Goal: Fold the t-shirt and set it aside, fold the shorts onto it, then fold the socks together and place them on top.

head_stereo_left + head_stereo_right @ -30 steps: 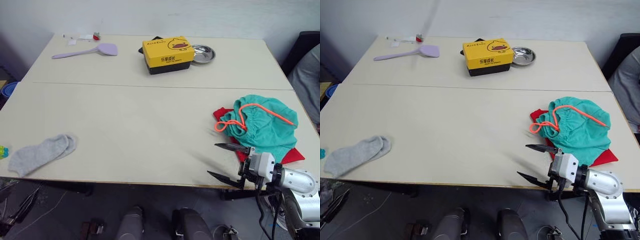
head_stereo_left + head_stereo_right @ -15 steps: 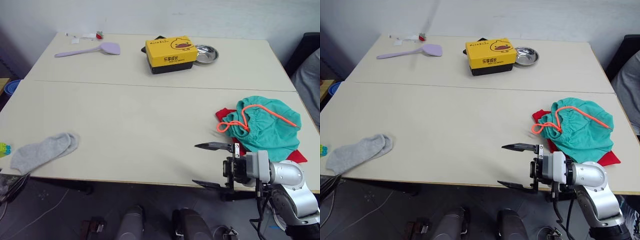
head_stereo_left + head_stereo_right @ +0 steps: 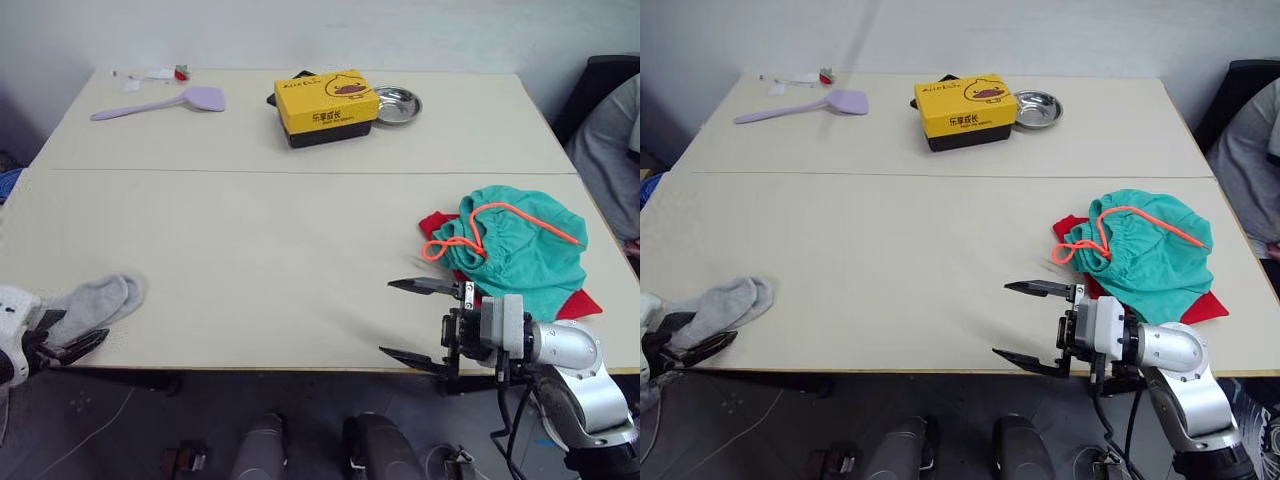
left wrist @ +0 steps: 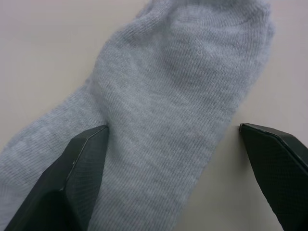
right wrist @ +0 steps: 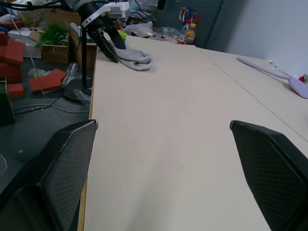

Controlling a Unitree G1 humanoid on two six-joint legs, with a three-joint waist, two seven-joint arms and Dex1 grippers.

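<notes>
Light grey knit socks lie at the near left edge of the beige table; the left gripper straddles them, fingers spread, not clenched; the right gripper hovers released near teal-green drawstring shorts heaped on the bright red t-shirt.

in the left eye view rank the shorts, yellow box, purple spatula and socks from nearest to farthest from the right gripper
From the right gripper:
1. shorts, just beyond it on the right
2. yellow box, far side, centre
3. socks, left front edge
4. purple spatula, far left corner
</notes>
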